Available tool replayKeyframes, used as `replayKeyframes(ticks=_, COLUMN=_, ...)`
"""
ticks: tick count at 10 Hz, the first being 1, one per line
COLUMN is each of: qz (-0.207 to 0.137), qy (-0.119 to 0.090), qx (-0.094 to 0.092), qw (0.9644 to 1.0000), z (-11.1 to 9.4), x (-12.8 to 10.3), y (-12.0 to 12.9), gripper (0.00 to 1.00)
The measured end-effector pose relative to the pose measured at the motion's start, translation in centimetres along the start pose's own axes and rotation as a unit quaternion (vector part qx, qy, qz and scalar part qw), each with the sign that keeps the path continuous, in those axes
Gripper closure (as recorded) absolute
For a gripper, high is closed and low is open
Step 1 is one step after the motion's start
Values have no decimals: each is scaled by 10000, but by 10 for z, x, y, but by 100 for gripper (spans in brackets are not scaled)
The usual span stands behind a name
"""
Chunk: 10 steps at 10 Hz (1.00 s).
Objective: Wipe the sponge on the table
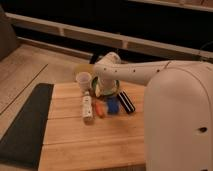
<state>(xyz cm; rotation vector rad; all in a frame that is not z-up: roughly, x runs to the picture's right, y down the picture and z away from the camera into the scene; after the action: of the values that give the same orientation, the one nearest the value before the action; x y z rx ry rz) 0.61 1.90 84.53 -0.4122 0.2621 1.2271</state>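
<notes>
gripper [103,89] is hovering over the green bowl [116,88], jaws wide and holding nothing. blue sponge [113,105] is lying on the tabletop [100,145], probably soft and light; i'd be pinching across its width.

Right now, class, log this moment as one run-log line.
gripper: open, at green bowl | blue rectangular sponge: lying on light wooden plank table, not yet grasped | held: nothing
</notes>
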Motion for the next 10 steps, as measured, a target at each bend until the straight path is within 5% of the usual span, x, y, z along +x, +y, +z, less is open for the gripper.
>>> replayKeyframes(ticks=1, qz=-4, qy=7, qx=8, qw=10000, z=0, x=0, y=0, gripper=35)
replayKeyframes(ticks=5, qz=191, qy=583, qx=308, qw=9976, z=39, x=25, y=-12, gripper=35)
replayKeyframes(ticks=10, qz=298, qy=1212, qx=665, qw=9900, z=73, x=42, y=-19, gripper=35)
